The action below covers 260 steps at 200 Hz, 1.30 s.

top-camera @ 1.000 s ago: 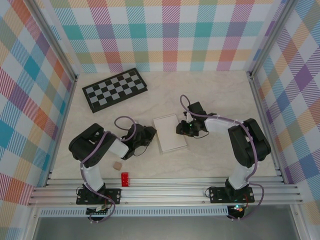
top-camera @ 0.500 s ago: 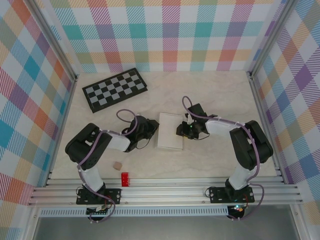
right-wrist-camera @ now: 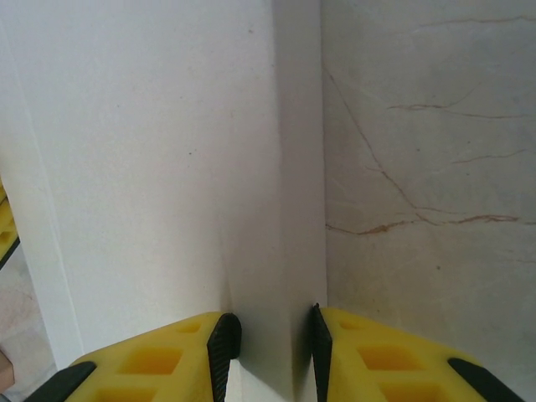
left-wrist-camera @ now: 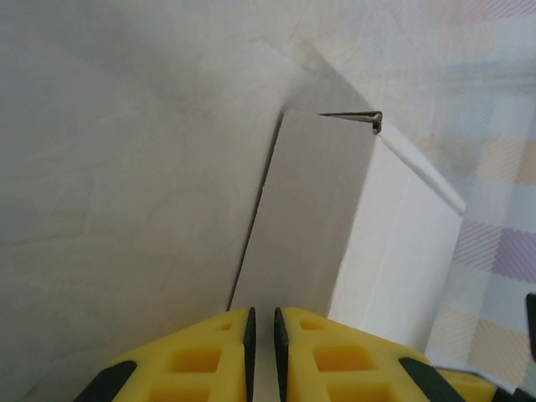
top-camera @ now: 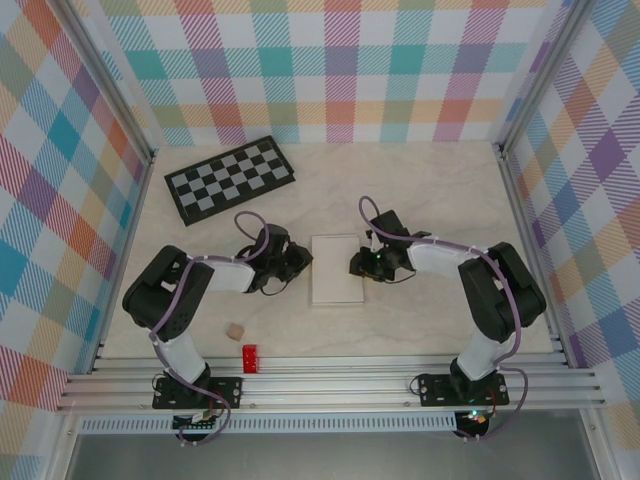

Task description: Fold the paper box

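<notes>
Two sets of jaws meet the box (top-camera: 337, 268), which lies flat mid-counter (top-camera: 440, 190), between my arms. My right jaws pinch its right wall. My left jaws are almost pressed together at its left wall; whether they nip any card I cannot tell. The checkerboard (top-camera: 230, 178) lies well apart, far left.

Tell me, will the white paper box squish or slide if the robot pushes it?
The paper box would probably slide easily: it looks thin and light, and it lies on the smooth table. Its walls may bend if squeezed hard, since the wall pinched by the right gripper is just thin card. It likely won't roll, because it sits flat.
</notes>
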Available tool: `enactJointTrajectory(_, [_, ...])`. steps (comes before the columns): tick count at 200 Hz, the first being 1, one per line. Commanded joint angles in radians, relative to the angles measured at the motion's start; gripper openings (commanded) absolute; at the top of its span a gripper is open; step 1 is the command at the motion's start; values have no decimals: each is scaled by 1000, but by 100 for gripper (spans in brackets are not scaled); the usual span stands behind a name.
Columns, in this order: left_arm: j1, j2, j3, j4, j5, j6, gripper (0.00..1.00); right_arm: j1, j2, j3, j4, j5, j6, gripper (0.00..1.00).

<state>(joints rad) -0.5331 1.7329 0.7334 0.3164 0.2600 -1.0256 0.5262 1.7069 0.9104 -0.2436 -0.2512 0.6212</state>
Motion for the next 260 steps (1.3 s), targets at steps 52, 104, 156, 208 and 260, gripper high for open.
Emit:
enactJointTrajectory(52, [4,-219,66,-445,135,221,20,43,51,-31,-64,49,-28,33])
enactJointTrajectory(104, [6,-398,-43,-518,147,204,2,43,49,-12,-84,50,-44,33])
enactJointTrajectory(156, [25,-514,-302,-248,317,15,64,43,45,8,-102,49,-61,34])
enactJointTrajectory(208, [21,-505,-327,-119,295,-67,68,43,57,12,-103,47,-73,34])
enactJointTrajectory(260, [-36,-342,-304,66,285,-143,67,43,57,15,-111,55,-80,34])
